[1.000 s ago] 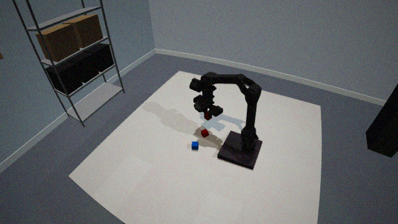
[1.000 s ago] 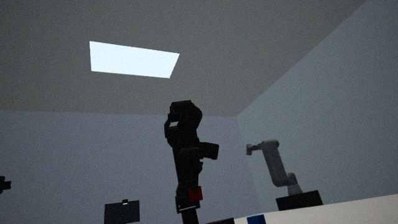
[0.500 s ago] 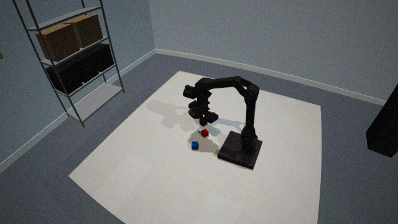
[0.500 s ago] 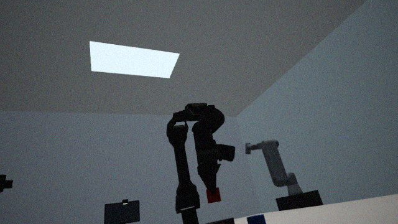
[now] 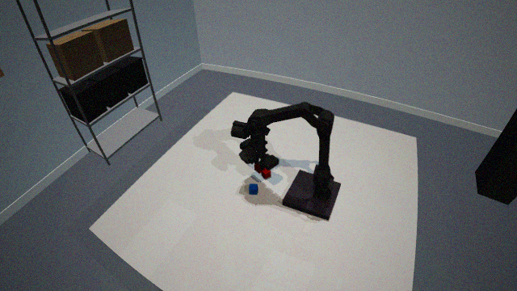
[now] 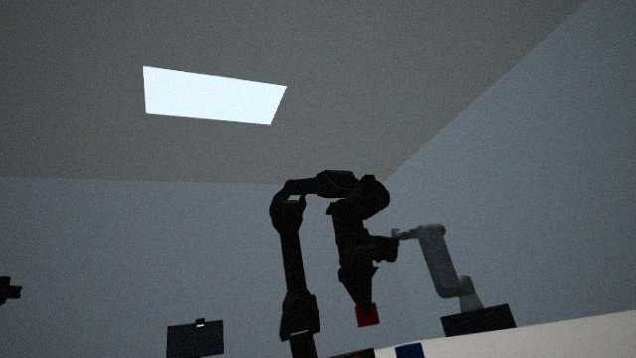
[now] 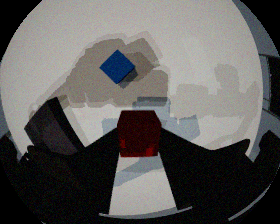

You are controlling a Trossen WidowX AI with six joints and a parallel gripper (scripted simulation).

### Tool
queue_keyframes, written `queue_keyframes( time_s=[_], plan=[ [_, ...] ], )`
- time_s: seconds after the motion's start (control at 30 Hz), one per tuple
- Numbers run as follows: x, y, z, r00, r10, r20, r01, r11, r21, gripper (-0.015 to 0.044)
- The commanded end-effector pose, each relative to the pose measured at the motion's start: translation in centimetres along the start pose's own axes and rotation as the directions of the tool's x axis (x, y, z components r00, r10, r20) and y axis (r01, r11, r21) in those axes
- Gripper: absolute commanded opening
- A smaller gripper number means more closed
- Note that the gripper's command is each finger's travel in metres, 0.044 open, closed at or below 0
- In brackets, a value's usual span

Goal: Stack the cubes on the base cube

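Observation:
My gripper (image 5: pixel 258 165) (image 6: pixel 366 308) (image 7: pixel 138 131) is shut on a red cube (image 5: pixel 258 168) (image 6: pixel 368 316) (image 7: pixel 139 136) and holds it above the white surface, pointing down. Another red cube (image 5: pixel 266 174) sits on the surface, close to the held cube in the top view; it is not visible in the wrist view, where the held cube and fingers block part of the surface. A blue cube (image 5: pixel 253 189) (image 6: pixel 410 350) (image 7: pixel 117 66) sits on the surface in front of the red one in the top view, apart from it. Nothing shows which cube is fixed. The fingers partly hide the held cube.
The arm's dark base plate (image 5: pixel 300 194) (image 7: pixel 51 127) stands on the white surface (image 5: pixel 182 242) to the right of the cubes in the top view. A shelf rack (image 5: pixel 123 137) stands at the left wall. The arm's shadow falls around the blue cube.

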State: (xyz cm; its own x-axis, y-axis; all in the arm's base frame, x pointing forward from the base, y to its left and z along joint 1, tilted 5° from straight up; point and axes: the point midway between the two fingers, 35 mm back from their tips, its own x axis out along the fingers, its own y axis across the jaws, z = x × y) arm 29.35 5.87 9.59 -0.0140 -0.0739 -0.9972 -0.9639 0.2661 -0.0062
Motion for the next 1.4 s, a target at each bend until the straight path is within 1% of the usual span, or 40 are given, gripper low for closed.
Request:
queue_keyframes(
  time_s=[0.0,0.43,0.77,1.2,1.37],
  plan=[
    [0.2,0.5,1.0,1.000,0.002,0.005,-0.002,1.000,0.004,0.0105],
    [1.1,2.7,4.2,1.000,0.004,0.005,-0.004,1.000,0.012,0.0105],
    [1.3,2.7,4.3,1.000,0.004,0.005,-0.004,1.000,0.012,0.0105],
    [3.7,2.7,4.3,1.000,0.004,0.005,-0.004,1.000,0.013,0.0105],
    [3.8,2.7,4.3,1.000,0.004,0.005,-0.004,1.000,0.013,0.0105]
  ],
)
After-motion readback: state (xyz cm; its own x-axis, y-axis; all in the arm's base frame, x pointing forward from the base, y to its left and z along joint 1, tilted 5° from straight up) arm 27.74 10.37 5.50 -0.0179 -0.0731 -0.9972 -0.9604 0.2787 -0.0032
